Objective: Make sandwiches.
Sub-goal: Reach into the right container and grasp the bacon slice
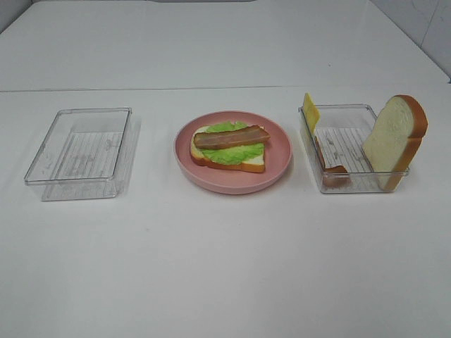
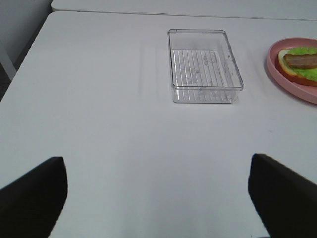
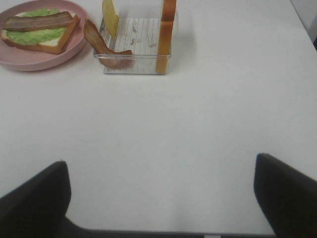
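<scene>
On the pink plate (image 1: 279, 151) lies an open stack (image 1: 230, 146): a white bread slice, green lettuce and one bacon strip on top. The right clear tray (image 1: 345, 144) holds a second bread slice (image 1: 394, 135) leaning upright, a yellow cheese slice (image 1: 311, 111) and another bacon strip (image 1: 331, 166). Neither gripper shows in the exterior high view. The left gripper (image 2: 158, 203) is open and empty, hovering short of the empty tray (image 2: 203, 64). The right gripper (image 3: 158, 203) is open and empty, well short of the tray holding bread (image 3: 167, 34), cheese (image 3: 110, 17) and bacon (image 3: 104, 47).
An empty clear tray (image 1: 81, 151) stands left of the plate. The plate's edge shows in the left wrist view (image 2: 285, 82) and in the right wrist view (image 3: 29, 63). A seam runs across the white table behind the trays.
</scene>
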You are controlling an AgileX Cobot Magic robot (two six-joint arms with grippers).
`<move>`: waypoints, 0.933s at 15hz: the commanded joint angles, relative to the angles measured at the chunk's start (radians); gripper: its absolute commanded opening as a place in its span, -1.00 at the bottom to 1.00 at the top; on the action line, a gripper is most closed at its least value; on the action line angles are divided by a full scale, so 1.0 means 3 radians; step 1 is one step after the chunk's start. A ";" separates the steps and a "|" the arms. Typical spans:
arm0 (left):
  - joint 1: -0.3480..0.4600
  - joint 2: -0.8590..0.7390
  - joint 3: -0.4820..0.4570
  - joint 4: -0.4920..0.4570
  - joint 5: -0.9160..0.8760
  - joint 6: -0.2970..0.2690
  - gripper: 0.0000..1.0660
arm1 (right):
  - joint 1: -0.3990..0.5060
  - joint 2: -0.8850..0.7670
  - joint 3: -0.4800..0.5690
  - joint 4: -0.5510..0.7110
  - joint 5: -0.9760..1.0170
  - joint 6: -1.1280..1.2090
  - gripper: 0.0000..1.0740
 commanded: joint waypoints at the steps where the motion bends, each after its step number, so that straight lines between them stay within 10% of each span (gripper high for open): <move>1: -0.0017 -0.0060 0.0007 -0.0030 -0.0010 0.0007 0.71 | 0.0013 -0.0087 0.0013 0.0000 -0.0017 0.0023 0.82; 14: -0.0017 -0.0060 0.0007 -0.0030 -0.0010 0.0007 0.71 | 0.0013 0.0143 -0.0087 0.0027 -0.0053 0.0023 0.82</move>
